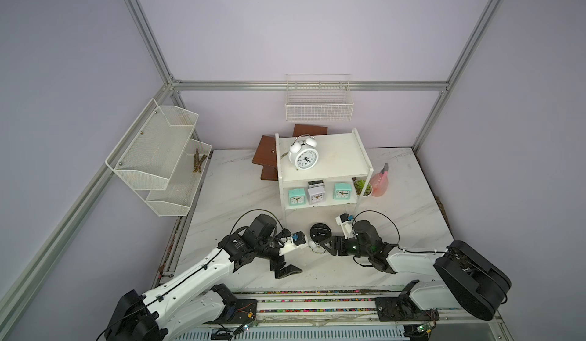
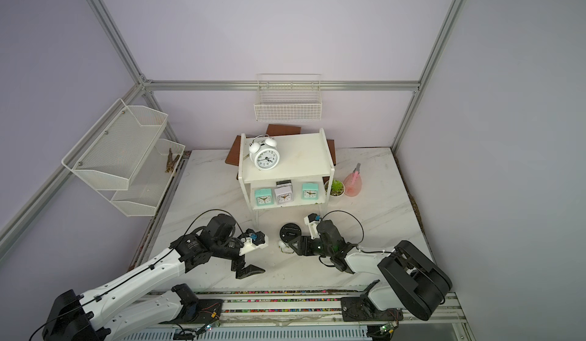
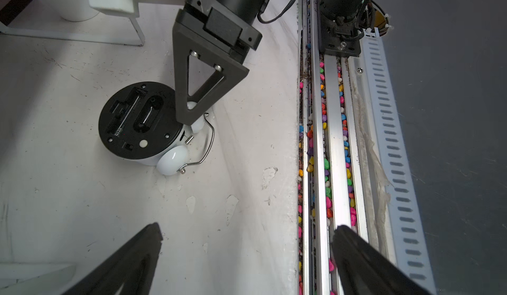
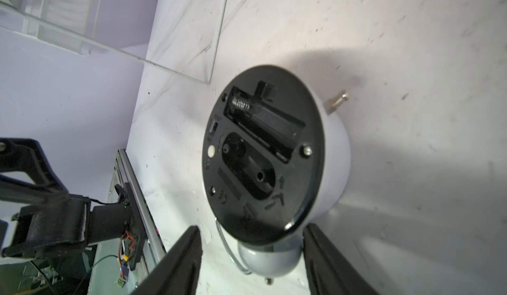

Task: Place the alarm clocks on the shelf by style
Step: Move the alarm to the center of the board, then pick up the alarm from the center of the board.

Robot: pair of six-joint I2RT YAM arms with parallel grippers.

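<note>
A round white twin-bell alarm clock (image 1: pixel 320 232) (image 2: pixel 290 232) lies face down on the table, black back up, in front of the shelf (image 1: pixel 336 152) (image 2: pixel 301 155). My right gripper (image 1: pixel 317 248) (image 4: pixel 253 226) is open around one of its bells (image 4: pixel 269 260): one finger touches it, the other stands clear. A second twin-bell clock (image 1: pixel 303 156) stands on the top board. Below are a mint clock (image 1: pixel 296 196), a whitish-grey one (image 1: pixel 316 194) and another mint one (image 1: pixel 341 191). My left gripper (image 1: pixel 285 269) (image 3: pixel 247 229) hangs wide open and empty over the table's front edge.
A white mesh rack (image 1: pixel 158 152) hangs on the left wall and a wire basket (image 1: pixel 318 101) on the back wall. Brown boards (image 1: pixel 264 152) lie behind the shelf. A potted plant (image 1: pixel 363 188) and pink spray bottle (image 1: pixel 379 182) stand right of it. A pebble-filled rail (image 3: pixel 326 142) borders the front.
</note>
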